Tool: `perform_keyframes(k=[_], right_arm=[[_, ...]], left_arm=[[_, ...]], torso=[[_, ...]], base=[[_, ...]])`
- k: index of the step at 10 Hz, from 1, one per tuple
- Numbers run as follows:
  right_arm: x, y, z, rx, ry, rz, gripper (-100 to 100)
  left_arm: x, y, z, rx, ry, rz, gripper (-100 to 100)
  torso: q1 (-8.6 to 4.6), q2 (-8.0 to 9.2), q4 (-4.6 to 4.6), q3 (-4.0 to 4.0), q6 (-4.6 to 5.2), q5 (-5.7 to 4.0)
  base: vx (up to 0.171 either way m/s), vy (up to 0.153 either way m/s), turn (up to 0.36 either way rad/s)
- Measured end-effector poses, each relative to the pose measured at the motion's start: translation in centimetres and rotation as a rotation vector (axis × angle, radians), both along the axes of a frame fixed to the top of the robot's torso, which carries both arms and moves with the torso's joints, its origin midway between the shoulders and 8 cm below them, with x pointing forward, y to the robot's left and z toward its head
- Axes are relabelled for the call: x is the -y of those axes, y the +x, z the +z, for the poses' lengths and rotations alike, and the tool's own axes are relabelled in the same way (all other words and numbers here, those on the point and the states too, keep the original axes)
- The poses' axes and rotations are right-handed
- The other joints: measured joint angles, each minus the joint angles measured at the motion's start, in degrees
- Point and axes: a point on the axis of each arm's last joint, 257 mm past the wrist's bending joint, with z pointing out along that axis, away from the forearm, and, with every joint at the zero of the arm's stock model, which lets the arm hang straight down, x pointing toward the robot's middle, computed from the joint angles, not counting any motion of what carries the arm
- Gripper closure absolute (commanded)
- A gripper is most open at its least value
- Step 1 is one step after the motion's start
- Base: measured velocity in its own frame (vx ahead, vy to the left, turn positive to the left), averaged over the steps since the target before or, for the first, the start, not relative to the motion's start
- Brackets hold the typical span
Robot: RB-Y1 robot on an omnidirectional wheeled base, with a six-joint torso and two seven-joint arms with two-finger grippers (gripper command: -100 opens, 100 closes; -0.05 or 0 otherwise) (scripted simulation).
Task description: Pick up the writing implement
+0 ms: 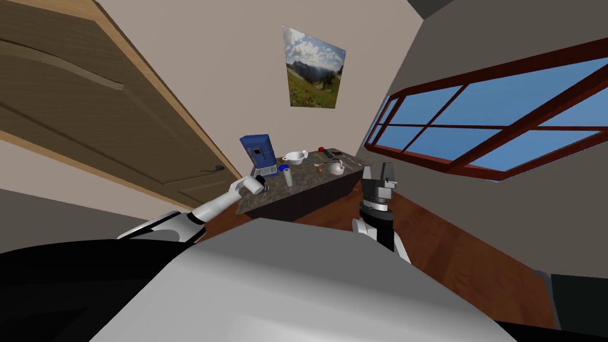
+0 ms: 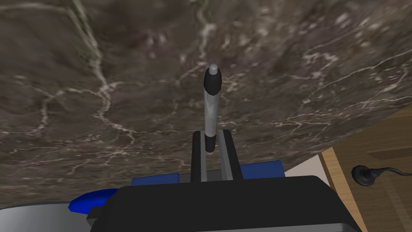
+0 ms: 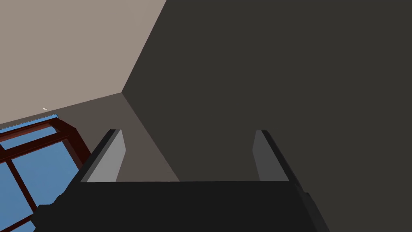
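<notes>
Have the pen pinched in the left gripper, with both fingers drawn close together against the sides of its black near end. Pointing it straight away from the hand: grey barrel first, then a black grip, then a small grey tip at the far end. Holding it over the dark, white-veined marbled top of the table, by the table's near left corner (cannot tell whether it touches the top or hangs just above). Reaching there with the left arm stretched out from the left, going by the head view.

See a blue box standing upright on the left side of the table, just beyond the hand. Then, to its right, a white cylinder, with a white bowl farther back, a pale pot toward the right and a small red thing near the far edge. Left of the table, a wooden door with a dark lever handle.

Holding the right gripper raised to the right of the table and apart from it, with its fingers spread wide and nothing between them.
</notes>
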Motion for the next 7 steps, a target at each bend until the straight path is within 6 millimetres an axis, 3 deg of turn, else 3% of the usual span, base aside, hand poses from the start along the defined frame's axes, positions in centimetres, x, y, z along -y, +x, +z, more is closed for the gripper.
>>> perform_keyframes(k=[6,7], right_arm=[[0.0,0.0,0.0,0.000,0.000,0.000,0],[0.0,0.0,0.0,0.000,0.000,0.000,0]], left_arm=[[5.6,-0.8,1.1,0.005,-0.004,-0.114,100],[5.7,-0.8,1.1,0.004,-0.004,-0.115,0]], torso=[[0.06,-0.08,0.00,-0.04,0.01,0.01],[0.08,0.02,0.00,0.00,0.06,0.02]], base=[[0.074,-0.001,0.151],[0.007,-0.001,-0.008]])
